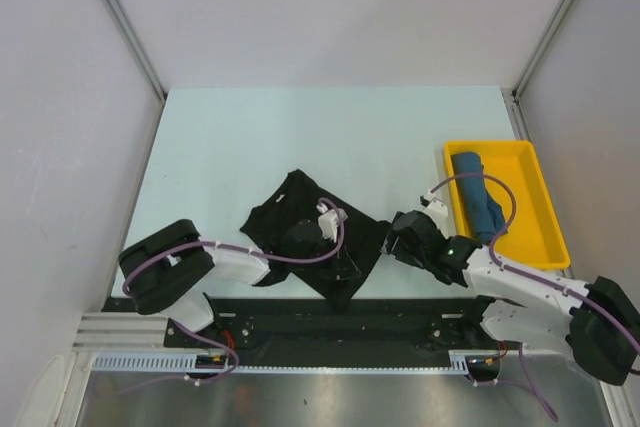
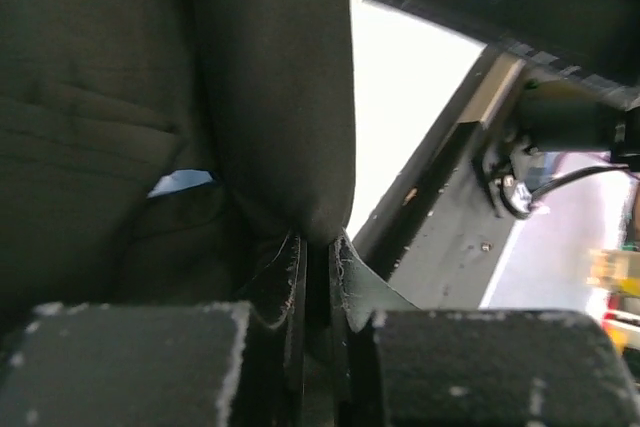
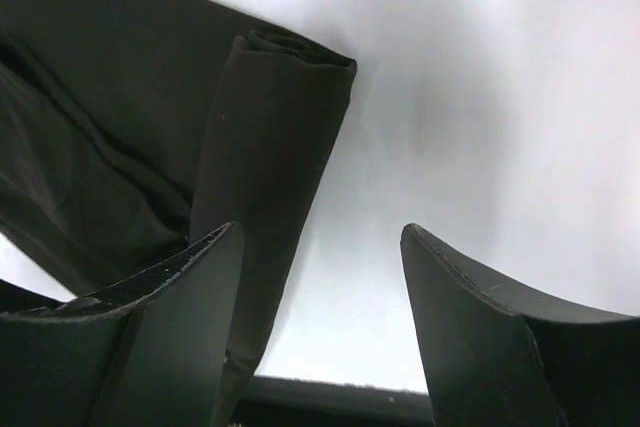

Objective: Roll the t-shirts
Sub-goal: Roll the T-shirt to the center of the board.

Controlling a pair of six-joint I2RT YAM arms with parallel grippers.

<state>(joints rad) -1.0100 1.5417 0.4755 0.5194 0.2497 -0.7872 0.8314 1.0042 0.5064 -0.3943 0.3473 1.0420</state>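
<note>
The black t-shirt [image 1: 300, 222] lies folded on the table near the front edge, plain black side up. My left gripper [image 1: 340, 265] is shut on a fold of it at its near right part; in the left wrist view the cloth [image 2: 270, 97] hangs from between the pinched fingers [image 2: 292, 277]. My right gripper [image 1: 398, 237] is open just right of the shirt's right edge; in the right wrist view a rolled edge of the shirt [image 3: 275, 137] lies by its left finger [image 3: 185, 317]. The teal-blue t-shirt [image 1: 480, 192] lies rolled in the yellow tray.
The yellow tray [image 1: 535, 217] stands at the table's right edge. The black base rail [image 1: 400, 322] runs along the table's near edge, close under the shirt. White walls enclose the table on three sides.
</note>
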